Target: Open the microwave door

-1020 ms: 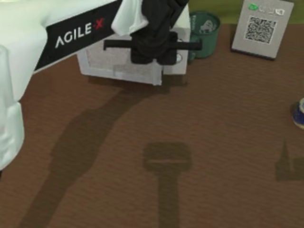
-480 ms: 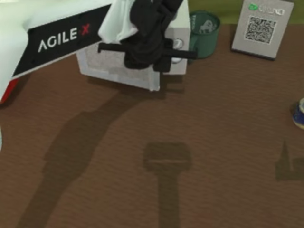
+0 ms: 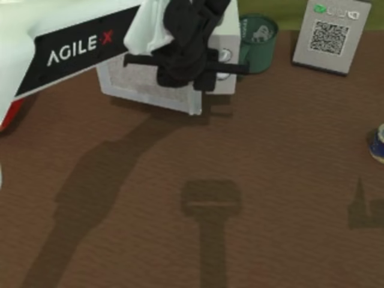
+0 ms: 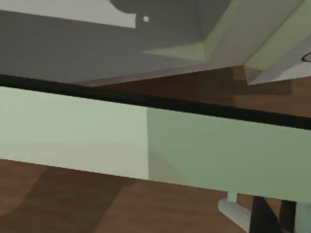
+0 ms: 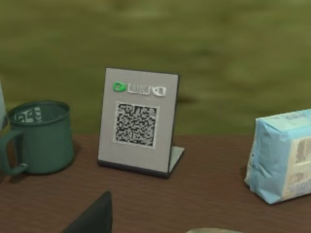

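**One arm at the microwave front, door edge swung slightly out**

Two long shadows lie on the bare brown table (image 3: 282,180) nearest the camera in the top view, one slanting up from the lower left toward the microwave, one standing straight in the middle. At the right edge a blue-and-white can (image 3: 378,144) just shows; the right wrist view shows only its pale top, and a separate pale blue bag (image 5: 282,155) lying on the table.

Farther back, the left arm (image 3: 66,48), white with a black AGILE X band, reaches in from the top view's left and crosses over the microwave (image 3: 231,30). Its black left gripper (image 3: 186,66) hangs over the microwave's front face, at the right-hand end of the microwave door (image 3: 141,81) and just beside the knob panel, where a silver knob (image 3: 225,55) peeks out next to it. The door's right edge stands a little forward of the body, its white corner poking out below the gripper. Whether the fingers are spread or closed on anything cannot be told. The left wrist view is filled by a pale flat panel edge with a dark strip along it, too close to read further.

Just right of the microwave stands a green mug (image 3: 259,42), touching or nearly touching its side. Farther right, at the back, a grey QR-code stand (image 3: 330,36) stands upright, well apart from the mug.

The right arm is out of the top view.
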Available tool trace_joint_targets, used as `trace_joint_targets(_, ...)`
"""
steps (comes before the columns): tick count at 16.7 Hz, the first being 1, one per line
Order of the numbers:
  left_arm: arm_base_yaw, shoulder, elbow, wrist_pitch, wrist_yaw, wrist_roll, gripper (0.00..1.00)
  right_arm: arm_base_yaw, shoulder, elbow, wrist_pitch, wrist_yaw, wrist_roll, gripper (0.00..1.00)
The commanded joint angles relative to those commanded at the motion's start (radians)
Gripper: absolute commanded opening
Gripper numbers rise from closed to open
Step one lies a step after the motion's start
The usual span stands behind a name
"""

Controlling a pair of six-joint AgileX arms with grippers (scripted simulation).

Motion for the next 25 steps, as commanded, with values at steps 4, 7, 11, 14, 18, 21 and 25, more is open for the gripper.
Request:
trace_joint_targets(4,0.000,0.000,0.000,0.000,0.000,0.000,0.00,0.000,0.000,0.000,0.000,0.000,0.000,1.00)
trace_joint_targets(7,0.000,0.000,0.000,0.000,0.000,0.000,0.00,0.000,0.000,0.000,0.000,0.000,0.000,1.00)
trace_joint_targets(11,0.000,0.000,0.000,0.000,0.000,0.000,0.00,0.000,0.000,0.000,0.000,0.000,0.000,1.00)
trace_joint_targets(14,0.000,0.000,0.000,0.000,0.000,0.000,0.00,0.000,0.000,0.000,0.000,0.000,0.000,1.00)
trace_joint_targets(18,-0.005,-0.006,-0.011,0.008,0.009,0.006,0.00,0.000,0.000,0.000,0.000,0.000,0.000,1.00)
trace_joint_targets(21,0.005,-0.041,-0.071,0.031,0.030,0.052,0.00,0.000,0.000,0.000,0.000,0.000,0.000,1.00)
trace_joint_targets(25,0.016,-0.088,-0.133,0.064,0.055,0.105,0.00,0.000,0.000,0.000,0.000,0.000,0.000,1.00)
